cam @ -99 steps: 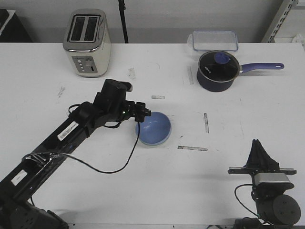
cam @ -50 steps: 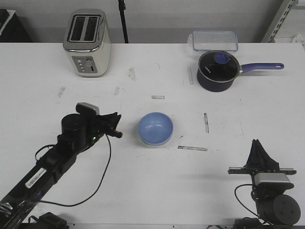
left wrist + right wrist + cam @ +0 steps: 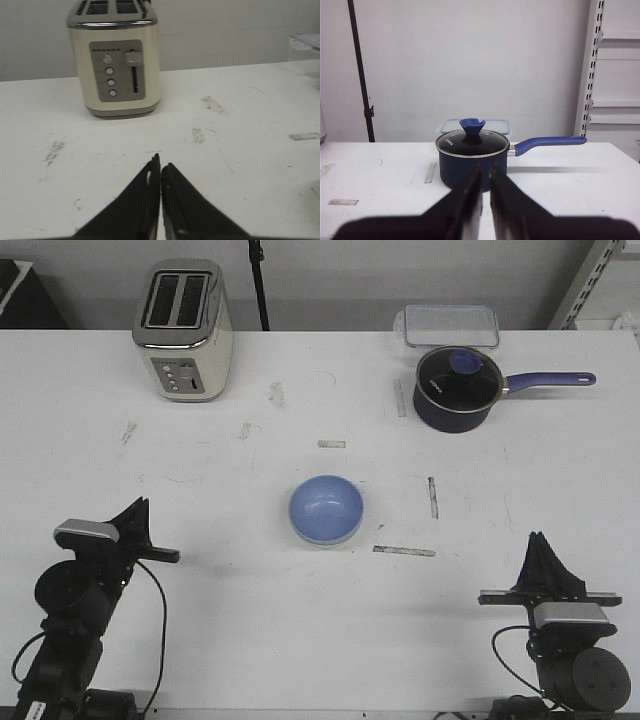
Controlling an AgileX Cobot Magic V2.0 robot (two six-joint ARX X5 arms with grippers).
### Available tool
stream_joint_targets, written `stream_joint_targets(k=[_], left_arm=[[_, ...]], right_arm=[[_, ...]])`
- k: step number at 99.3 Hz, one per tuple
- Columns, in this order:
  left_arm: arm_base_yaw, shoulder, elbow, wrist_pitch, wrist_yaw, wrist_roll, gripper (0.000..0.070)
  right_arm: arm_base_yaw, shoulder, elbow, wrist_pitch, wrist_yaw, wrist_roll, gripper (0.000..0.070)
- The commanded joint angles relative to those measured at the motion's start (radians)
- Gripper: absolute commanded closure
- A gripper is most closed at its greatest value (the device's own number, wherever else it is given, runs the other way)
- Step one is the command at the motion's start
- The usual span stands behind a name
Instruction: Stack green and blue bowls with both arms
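The periwinkle blue bowl (image 3: 326,506) sits upright in the middle of the table in the front view. A thin pale rim (image 3: 325,542) shows under its near edge and looks like the mint green bowl beneath it; the rest of that bowl is hidden. My left gripper (image 3: 141,504) is shut and empty at the front left, well away from the bowls. It points at the toaster in the left wrist view (image 3: 160,161). My right gripper (image 3: 540,539) is shut and empty at the front right, and points at the saucepan in the right wrist view (image 3: 485,167).
A cream toaster (image 3: 185,330) (image 3: 115,55) stands at the back left. A dark navy saucepan (image 3: 458,390) (image 3: 470,145) with a glass lid stands at the back right, its handle pointing right. A clear lidded container (image 3: 450,325) lies behind it. Tape strips mark the table.
My left arm has let go of the blue bowl and drawn back from the centre to the front left. The bowl, tilted before, now sits level. The right arm has not moved.
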Motion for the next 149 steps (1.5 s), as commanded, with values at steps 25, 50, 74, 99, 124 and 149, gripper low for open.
stream_joint_targets(k=[25, 50, 74, 99, 124, 149], left_arm=[[0.056, -0.142, -0.007, -0.008, -0.005, 0.017, 0.0699], [0.056, -0.213, -0.007, -0.008, -0.005, 0.017, 0.0698], [0.056, -0.251, -0.011, -0.002, 0.003, 0.017, 0.0698], [0.044, -0.278, -0.063, 0.067, -0.015, 0.018, 0.0699], [0.027, -0.354, -0.198, 0.089, -0.059, 0.017, 0.0699], [0.029, -0.435, -0.288, 0.076, -0.082, 0.017, 0.0698]], right_arm=[[0.001, -0.001, 0.002, 0.014, -0.001, -0.004, 0.0682], [0.001, -0.001, 0.002, 0.014, -0.001, -0.004, 0.0682], [0.001, -0.001, 0.002, 0.014, -0.001, -0.004, 0.0683], [0.001, -0.001, 0.002, 0.016, -0.001, -0.004, 0.0682], [0.001, -0.001, 0.002, 0.016, -0.001, -0.004, 0.0682], [0.001, -0.001, 0.002, 0.016, -0.001, -0.004, 0.0682]])
